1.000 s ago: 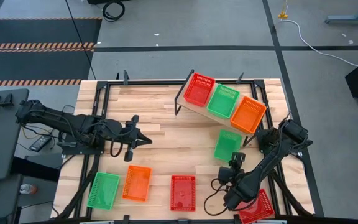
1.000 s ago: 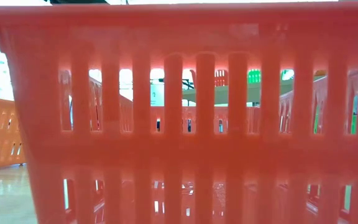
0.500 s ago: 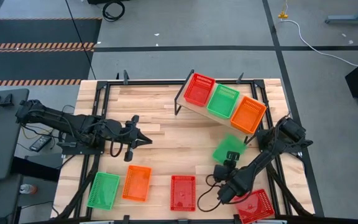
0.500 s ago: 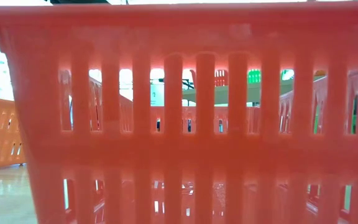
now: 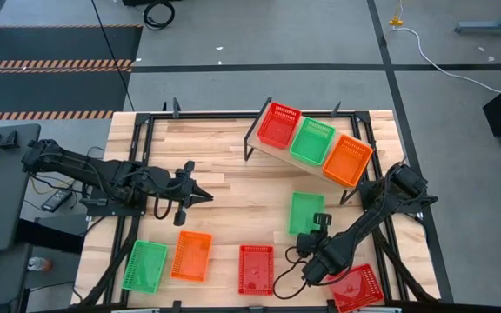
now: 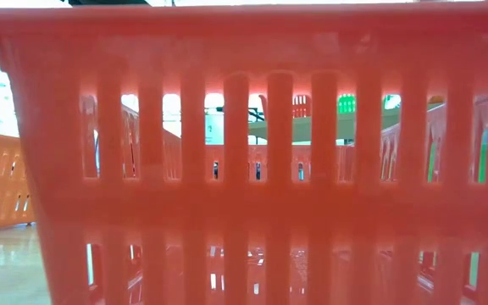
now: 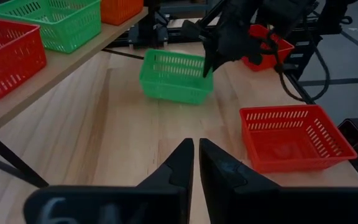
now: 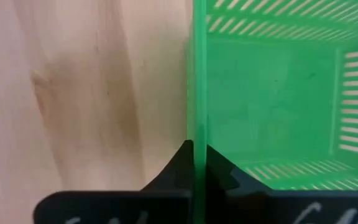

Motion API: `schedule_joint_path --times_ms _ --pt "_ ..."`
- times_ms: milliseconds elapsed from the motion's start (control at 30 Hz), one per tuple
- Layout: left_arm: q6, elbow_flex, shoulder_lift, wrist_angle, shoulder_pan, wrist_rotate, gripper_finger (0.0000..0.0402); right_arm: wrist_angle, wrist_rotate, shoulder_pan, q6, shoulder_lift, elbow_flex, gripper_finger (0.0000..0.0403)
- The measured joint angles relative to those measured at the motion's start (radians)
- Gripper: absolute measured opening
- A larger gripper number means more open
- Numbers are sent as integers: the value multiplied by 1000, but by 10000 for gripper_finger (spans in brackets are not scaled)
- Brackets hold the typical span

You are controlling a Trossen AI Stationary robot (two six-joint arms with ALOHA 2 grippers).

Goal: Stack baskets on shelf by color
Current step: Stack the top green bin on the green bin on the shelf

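Observation:
The shelf [image 5: 272, 155] stands at the table's far right and carries a red basket [image 5: 278, 124], a green one [image 5: 311, 141] and an orange one [image 5: 347, 160], side by side. A second green basket [image 5: 303, 211] sits on the table in front of the shelf. My right gripper [image 8: 197, 152] is shut on its wall. My left gripper [image 5: 202, 198] hovers shut over the table's left middle, its fingers [image 7: 182, 165] holding nothing. My right gripper pinches one upright wall [image 8: 196, 118] of the green basket at its rim, one finger inside the basket and one outside. The fingers [image 7: 207, 62] come steeply from above, at the basket's near right corner. The basket's bottom rests on the table.
On the table's near side lie a green basket [image 5: 144, 265], an orange one [image 5: 191, 256], a red one [image 5: 256, 269] and, at the near right corner, another red one [image 5: 359, 287]. One basket's wall [image 6: 244, 169] fills the low view.
My right gripper has moved toward the table's left edge, at the green basket. That basket has slid left and turned about on the table, from slanted to nearly square with the table's edges.

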Motion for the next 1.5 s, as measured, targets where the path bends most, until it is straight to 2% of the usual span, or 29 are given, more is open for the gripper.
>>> schedule_joint_path --times_ms 167,433,600,767,967,1333,1500 --pt "0 0 0 0 0 -3 36 -106 42 0 -26 0 128 8" --pt "0 0 0 0 0 -8 30 -371 213 -17 -72 0 418 7" --pt "0 0 0 0 0 -9 35 -514 244 -66 -75 0 537 7" --pt "0 0 0 1 0 -9 33 -513 272 -138 -197 -18 552 7" --pt "0 0 0 -1 0 -9 32 -512 327 -243 -241 -77 552 7" --pt "-1 0 0 -7 0 -9 30 -512 303 -343 -212 -344 552 7" --pt "-1 0 0 -6 0 -9 33 -513 290 -408 -237 -423 552 7"
